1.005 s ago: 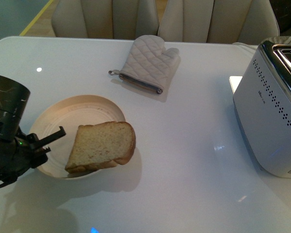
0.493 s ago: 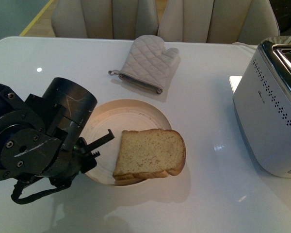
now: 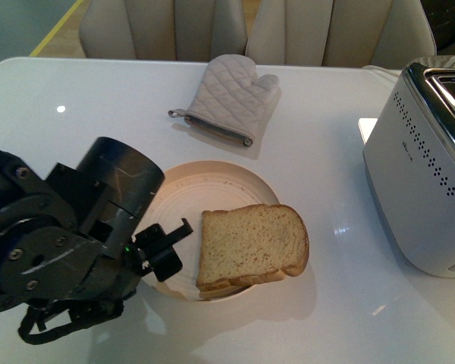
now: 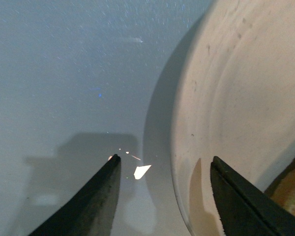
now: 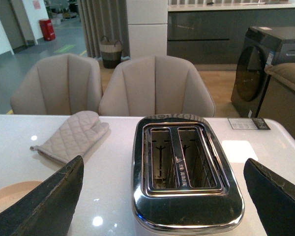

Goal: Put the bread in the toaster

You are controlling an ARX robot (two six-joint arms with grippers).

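A: Where is the bread [image 3: 252,246] found, measured from the left gripper [image 3: 171,244]?

B: It is seen just to the gripper's right in the front view, close by but not touched. It lies flat on the right part of the plate [image 3: 212,180], with its rounded end hanging over the rim on the side nearer the toaster [image 3: 421,189].

A: And how is that gripper set?

B: Its fingers [image 4: 98,196] are spread apart and nothing is held. In the left wrist view one finger is seen over the table [image 4: 64,73] and the other over the plate, so the plate's rim is straddled. A corner of the bread is glimpsed past the finger on the plate's side.

A: What of the right gripper [image 5: 163,160]?

B: It is shown only in its own wrist view. It is spread wide too, and empty. The toaster's chrome top is framed between its two fingers.

A: How many of each thing are counted?

B: Two stacked slices, one plate and one toaster are counted. Two slots [image 5: 160,157] are seen in the toaster, both empty. One quilted mitt [image 3: 231,98] lies on the table beyond the plate, well apart from the bread. Two chairs [image 5: 156,86] are set behind the table.

A: And the toaster's place?

B: It stands at the right edge of the front view, well apart from the bread.
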